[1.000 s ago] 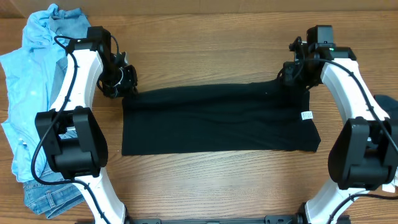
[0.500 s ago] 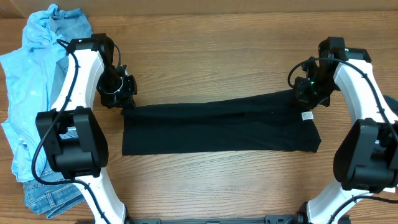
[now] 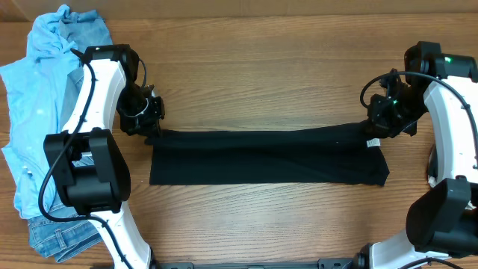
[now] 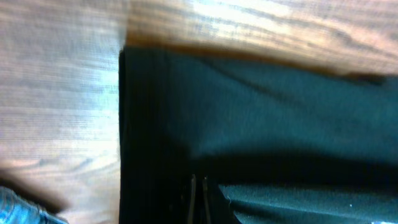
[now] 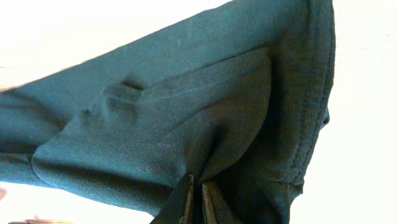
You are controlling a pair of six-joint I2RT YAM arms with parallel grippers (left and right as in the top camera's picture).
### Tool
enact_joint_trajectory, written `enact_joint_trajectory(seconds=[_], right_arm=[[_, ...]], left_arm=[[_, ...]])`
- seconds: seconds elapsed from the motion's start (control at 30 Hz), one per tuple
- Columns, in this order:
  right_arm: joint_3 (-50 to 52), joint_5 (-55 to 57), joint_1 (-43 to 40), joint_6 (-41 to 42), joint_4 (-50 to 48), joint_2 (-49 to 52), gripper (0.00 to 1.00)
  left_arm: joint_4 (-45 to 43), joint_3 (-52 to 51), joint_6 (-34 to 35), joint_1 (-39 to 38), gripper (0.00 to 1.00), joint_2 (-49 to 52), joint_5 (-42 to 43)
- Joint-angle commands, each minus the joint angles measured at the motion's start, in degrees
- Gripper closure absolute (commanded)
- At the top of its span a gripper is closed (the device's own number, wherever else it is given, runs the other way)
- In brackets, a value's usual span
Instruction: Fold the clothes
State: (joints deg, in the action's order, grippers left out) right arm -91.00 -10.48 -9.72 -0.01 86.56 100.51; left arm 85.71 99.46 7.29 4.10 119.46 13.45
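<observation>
The black T-shirt (image 3: 269, 157) lies as a long band across the middle of the table, with its small white label (image 3: 371, 141) near the right end. My left gripper (image 3: 149, 131) is shut on the shirt's far left corner; in the left wrist view the fingers (image 4: 200, 196) pinch the dark cloth (image 4: 261, 124). My right gripper (image 3: 377, 127) is shut on the far right corner; in the right wrist view the fingers (image 5: 196, 199) pinch a fold of the cloth (image 5: 186, 112). The far edge is lifted and drawn toward the near edge.
A light blue shirt (image 3: 37, 97) lies in a heap at the left edge, partly under the left arm. Blue denim jeans (image 3: 56, 239) show below it at the lower left. A dark blue cloth (image 3: 467, 123) shows at the right edge.
Both grippers have moved toward the near edge, pulling the shirt's far edge over it. The black band has become narrower. The right gripper has also moved outward to the right.
</observation>
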Motion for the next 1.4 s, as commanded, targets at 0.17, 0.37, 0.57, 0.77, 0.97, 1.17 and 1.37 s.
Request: enact_joint_trajectory(seconds=[0.17,0.37,0.57,0.77,0.97,1.17,1.37], right_arm=[[2.58,3.37,-0.92,0.09,-0.94,-0.52,0.91],[4.57,3.37,-0.92,0.09,-2.08,-0.52,0.91],[6.43,3.34,-0.92,0.11,-3.58,-0.52,0.9],[6.43,3.34,-0.92,0.11,-3.85,-0.52,0.89],[6.43,3.32,-0.92,0.11,-4.24,-0.52,0.89],[6.43,2.89,-0.92,0.13,-4.87,-0.52,0.88],[6.43,2.91,-0.92,0.11,-5.05,-0.52,0.88]], left_arm=[[6.25,-0.37,-3.06,0.37,0.96,-1.84,-1.55],[7.56,-1.68,-3.06,0.37,0.96,-1.84,-1.64],[-1.36,-5.75,-2.54,0.37,0.96,-1.84,-1.66],[-17.22,-5.92,0.7,0.37,0.96,-1.84,-1.22],[-14.86,-5.95,1.33,0.22,0.95,-1.84,2.86],[-8.35,-5.95,0.17,-1.62,0.7,-1.84,0.37],[-7.96,-5.95,0.22,-1.88,0.49,-1.84,-6.82]])
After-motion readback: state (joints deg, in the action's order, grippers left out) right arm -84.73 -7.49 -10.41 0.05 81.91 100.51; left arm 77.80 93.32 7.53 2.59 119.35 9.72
